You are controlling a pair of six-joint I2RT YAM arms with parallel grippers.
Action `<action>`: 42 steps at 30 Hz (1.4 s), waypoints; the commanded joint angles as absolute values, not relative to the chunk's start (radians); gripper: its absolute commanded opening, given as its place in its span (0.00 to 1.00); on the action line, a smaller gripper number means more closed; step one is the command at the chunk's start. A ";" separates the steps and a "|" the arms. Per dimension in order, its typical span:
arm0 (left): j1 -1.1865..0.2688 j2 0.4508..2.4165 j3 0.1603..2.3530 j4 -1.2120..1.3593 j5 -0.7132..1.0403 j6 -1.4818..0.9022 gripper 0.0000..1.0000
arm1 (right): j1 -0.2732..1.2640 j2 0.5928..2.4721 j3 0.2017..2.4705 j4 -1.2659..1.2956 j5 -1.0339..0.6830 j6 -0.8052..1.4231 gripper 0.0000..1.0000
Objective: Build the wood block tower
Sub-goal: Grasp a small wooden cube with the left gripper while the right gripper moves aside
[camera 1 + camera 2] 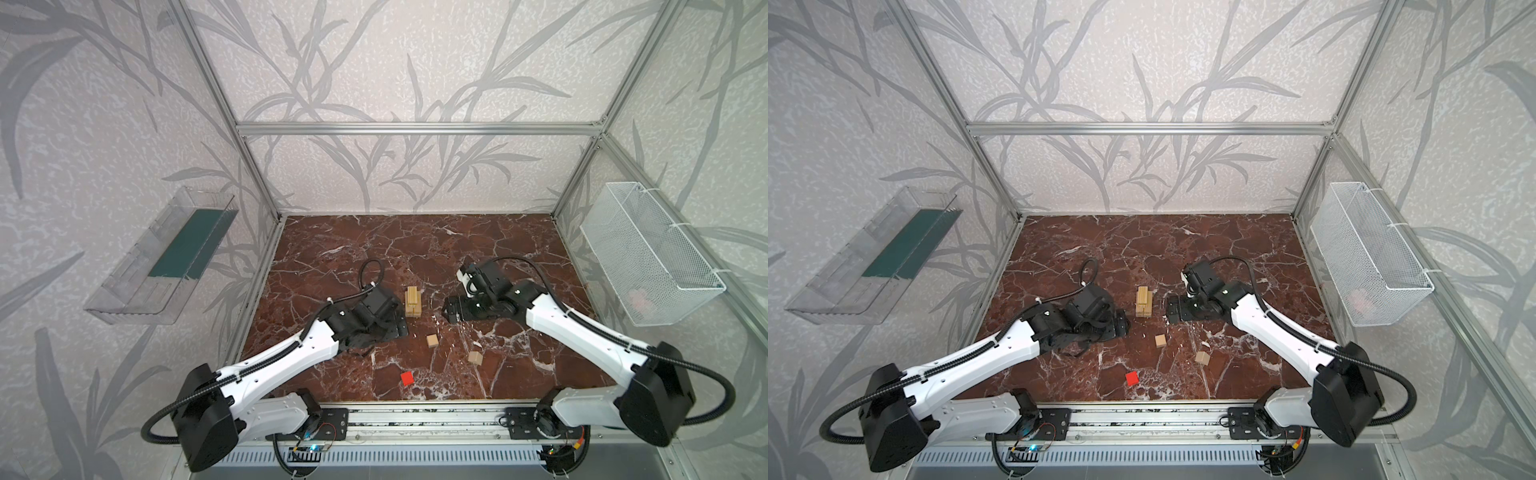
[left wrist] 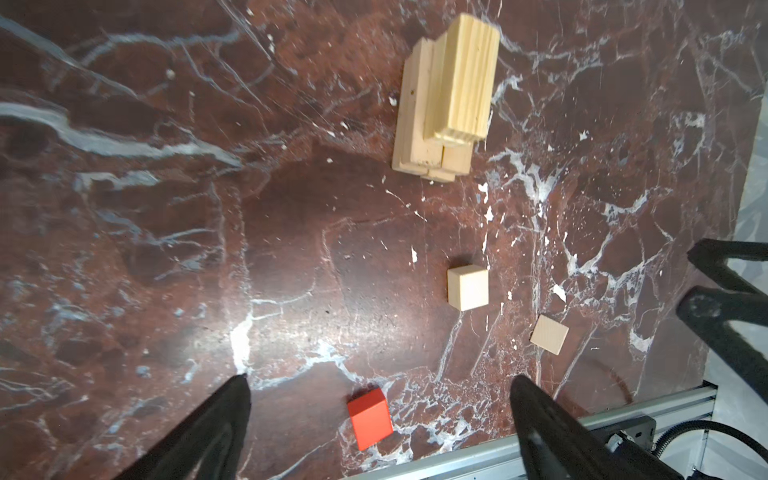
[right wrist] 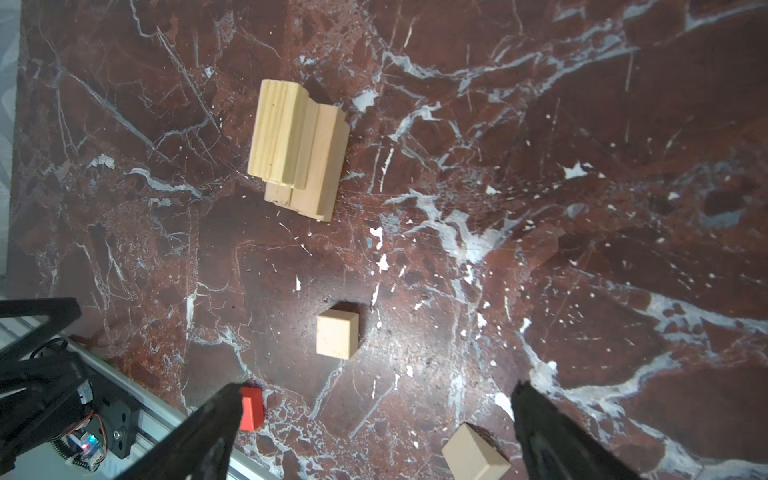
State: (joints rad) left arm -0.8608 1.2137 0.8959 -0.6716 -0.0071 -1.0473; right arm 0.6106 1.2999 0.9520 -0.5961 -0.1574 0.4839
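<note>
The tower [image 1: 413, 302] [image 1: 1144, 302] is a short stack of pale oblong wood blocks near the middle of the marble table [image 1: 415, 249]; both wrist views also show the stack [image 2: 446, 99] [image 3: 297, 149]. In front of it lie two pale cubes [image 1: 432, 341] [image 1: 475, 358] and a red cube [image 1: 407, 378], each apart from the others. My left gripper [image 1: 395, 326] [image 2: 379, 377] hangs open and empty left of the tower. My right gripper [image 1: 451, 311] [image 3: 377, 385] hangs open and empty right of it. Neither touches a block.
A clear plastic tray [image 1: 166, 257] hangs on the left wall and a white wire basket [image 1: 648, 257] on the right wall. An aluminium rail [image 1: 415, 419] with both arm bases runs along the table's front edge. Frame posts stand at the back corners.
</note>
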 commanded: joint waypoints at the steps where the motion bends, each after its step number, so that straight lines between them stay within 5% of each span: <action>1: -0.940 1.298 0.956 -0.644 -0.078 -1.166 0.95 | 0.550 1.228 0.857 -0.514 -0.266 0.433 0.99; 19: -1.042 1.857 1.326 -0.752 -0.154 -1.251 0.80 | 0.253 1.209 0.680 -0.400 -0.435 0.414 0.99; 42: -1.040 2.035 1.414 -0.753 -0.073 -1.243 0.50 | 0.172 1.283 0.673 -0.377 -0.515 0.396 0.99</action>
State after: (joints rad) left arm -1.0393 2.0102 1.4002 -0.7460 -0.0853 -1.2354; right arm 0.1764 1.2762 0.6804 -0.3870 -0.4988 0.4126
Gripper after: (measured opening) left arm 0.503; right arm 0.991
